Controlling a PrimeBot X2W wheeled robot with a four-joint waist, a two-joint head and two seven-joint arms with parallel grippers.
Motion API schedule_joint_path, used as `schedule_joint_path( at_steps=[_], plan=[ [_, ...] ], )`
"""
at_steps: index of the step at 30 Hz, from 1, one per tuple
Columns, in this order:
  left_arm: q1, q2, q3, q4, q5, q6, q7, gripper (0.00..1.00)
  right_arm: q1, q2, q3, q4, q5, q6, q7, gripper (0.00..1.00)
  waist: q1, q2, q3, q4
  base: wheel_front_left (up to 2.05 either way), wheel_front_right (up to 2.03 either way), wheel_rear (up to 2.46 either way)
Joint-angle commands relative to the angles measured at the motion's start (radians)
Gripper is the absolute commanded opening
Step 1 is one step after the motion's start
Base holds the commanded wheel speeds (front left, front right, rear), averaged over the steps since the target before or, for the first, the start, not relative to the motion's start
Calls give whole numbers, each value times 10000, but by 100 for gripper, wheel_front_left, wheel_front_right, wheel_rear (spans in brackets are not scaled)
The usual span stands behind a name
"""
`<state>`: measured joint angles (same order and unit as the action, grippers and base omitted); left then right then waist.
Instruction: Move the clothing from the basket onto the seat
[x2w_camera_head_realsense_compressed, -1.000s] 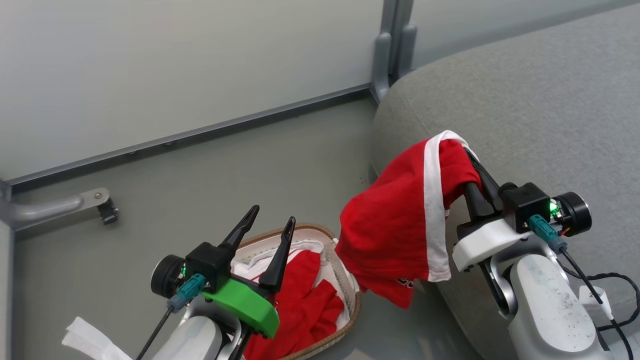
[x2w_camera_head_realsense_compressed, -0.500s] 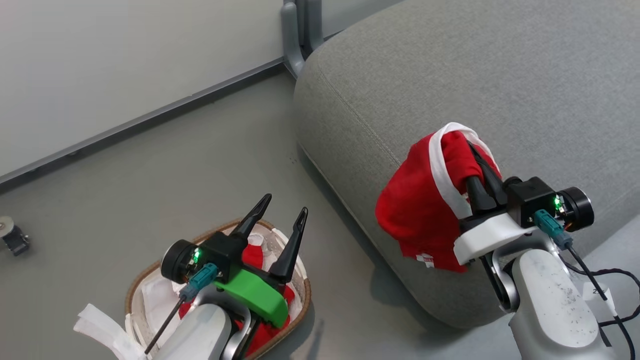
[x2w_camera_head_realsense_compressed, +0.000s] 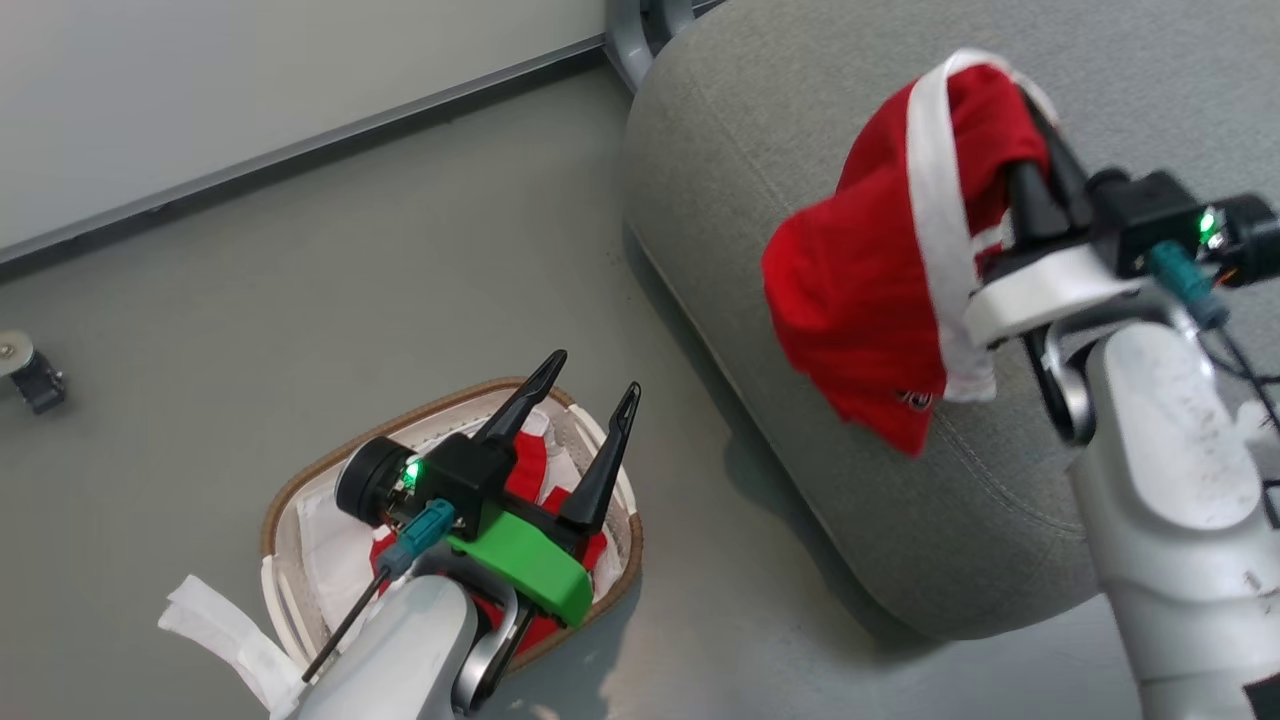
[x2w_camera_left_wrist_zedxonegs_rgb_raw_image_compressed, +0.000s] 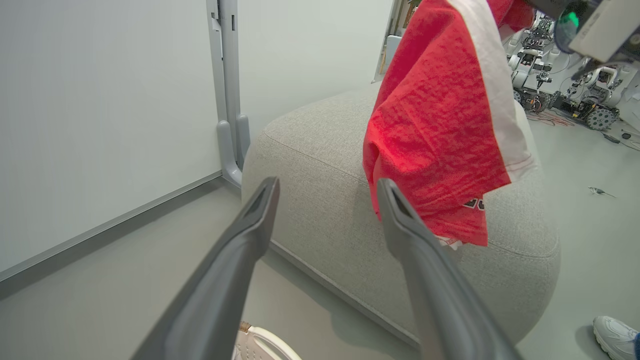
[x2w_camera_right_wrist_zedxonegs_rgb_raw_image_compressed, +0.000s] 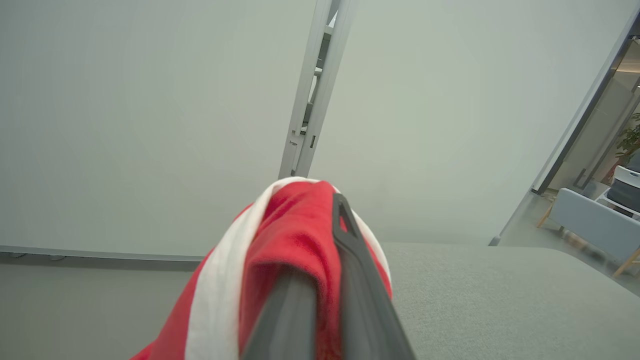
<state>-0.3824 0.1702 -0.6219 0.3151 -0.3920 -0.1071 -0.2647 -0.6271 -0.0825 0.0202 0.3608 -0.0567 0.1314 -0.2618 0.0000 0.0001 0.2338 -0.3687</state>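
My right gripper (x2w_camera_head_realsense_compressed: 1035, 130) is shut on a bright red garment with white trim (x2w_camera_head_realsense_compressed: 870, 280), which hangs in the air over the front corner of the grey seat (x2w_camera_head_realsense_compressed: 760, 120). In the right wrist view the cloth (x2w_camera_right_wrist_zedxonegs_rgb_raw_image_compressed: 285, 235) drapes over the closed fingers of the right gripper (x2w_camera_right_wrist_zedxonegs_rgb_raw_image_compressed: 325, 240). My left gripper (x2w_camera_head_realsense_compressed: 592, 376) stands open and empty above the oval basket (x2w_camera_head_realsense_compressed: 330, 455). A second red garment (x2w_camera_head_realsense_compressed: 525, 470) lies inside the basket. In the left wrist view the left gripper (x2w_camera_left_wrist_zedxonegs_rgb_raw_image_compressed: 326, 187) points toward the seat (x2w_camera_left_wrist_zedxonegs_rgb_raw_image_compressed: 310, 150) and the hanging garment (x2w_camera_left_wrist_zedxonegs_rgb_raw_image_compressed: 440, 125).
A white strip (x2w_camera_head_realsense_compressed: 220, 630) hangs from my left arm. A metal post (x2w_camera_head_realsense_compressed: 635, 30) and the wall's baseboard stand behind the seat. A caster (x2w_camera_head_realsense_compressed: 25, 370) sits at far left. A person's white shoe (x2w_camera_left_wrist_zedxonegs_rgb_raw_image_compressed: 617, 335) rests right of the seat.
The head camera has turned, so the whole picture shifted. The right gripper has lifted the red garment higher and further over the seat. The left gripper stays open above the basket.
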Motion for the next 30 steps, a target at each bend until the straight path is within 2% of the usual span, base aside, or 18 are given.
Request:
schedule_joint_path(
  at_steps=[1, 8, 12, 17, 21, 30],
  plan=[
    [-224, 60, -11, -23, 94, -58, 3, 100, -538, -185, -102, 123, -95, -14, -49, 0, 0, -1, 602, 711, 0, 0, 0],
    [-525, -63, -233, -107, 315, -95, 3, 100, -2975, -1964, -535, 951, -353, -14, -48, 0, 0, -1, 1223, 1944, 0, 0, 0],
    [-661, -96, -379, -135, 471, -115, 5, 100, -4350, -3002, -1127, 1369, -653, -14, 159, 0, 0, -1, 1525, 2570, 0, 0, 0],
    [-806, -156, -568, -214, 619, -144, 3, 100, -5103, -4015, -1271, 2125, -1370, -14, 579, 0, 0, -1, 1856, 3181, 0, 0, 0],
    [-932, -178, -665, -309, 685, -161, 3, 100, -4919, -4224, -1908, 2932, -1710, -14, 765, 0, 0, -1, 2099, 3440, 0, 0, 0],
    [-1105, 15, -853, -376, 815, -181, 5, 100, -3688, -3714, -3806, 5037, -2312, -14, 644, 0, 0, -1, 2537, 3524, 0, 0, 0]
  ],
)
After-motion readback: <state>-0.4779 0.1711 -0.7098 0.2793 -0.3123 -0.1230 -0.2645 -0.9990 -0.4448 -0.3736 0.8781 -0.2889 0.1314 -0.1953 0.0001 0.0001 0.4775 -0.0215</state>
